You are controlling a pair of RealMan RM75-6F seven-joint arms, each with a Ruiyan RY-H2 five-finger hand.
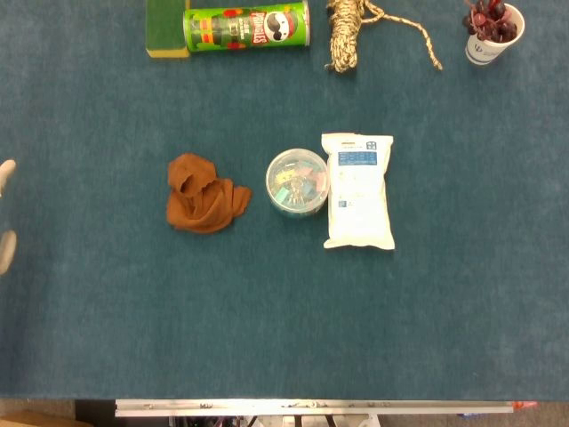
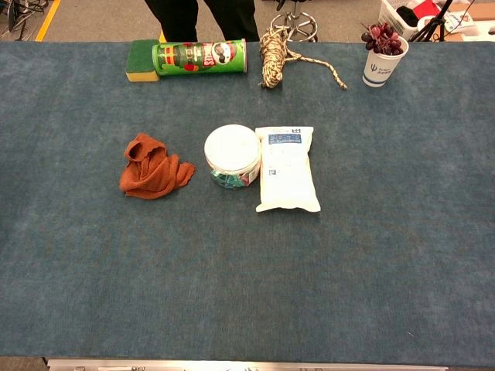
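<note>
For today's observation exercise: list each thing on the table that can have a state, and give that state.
orange cloth: crumpled in a heap
round tub: lid on, upright
white pouch: lying flat, sealed
crisp can: on its side
rope: bundled, one end trailing loose
paper cup: upright, filled
left hand: fingers apart, holding nothing

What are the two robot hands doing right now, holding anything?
Left robot hand: only fingertips show at the picture's edge; cannot be told.
Right robot hand: not in view.

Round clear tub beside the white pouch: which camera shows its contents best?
The head view: it looks straight down through the round tub's clear lid onto the colourful pieces inside. The chest view shows the lid as plain white, with only a strip of the contents through the tub's front wall, beside the white pouch.
</note>
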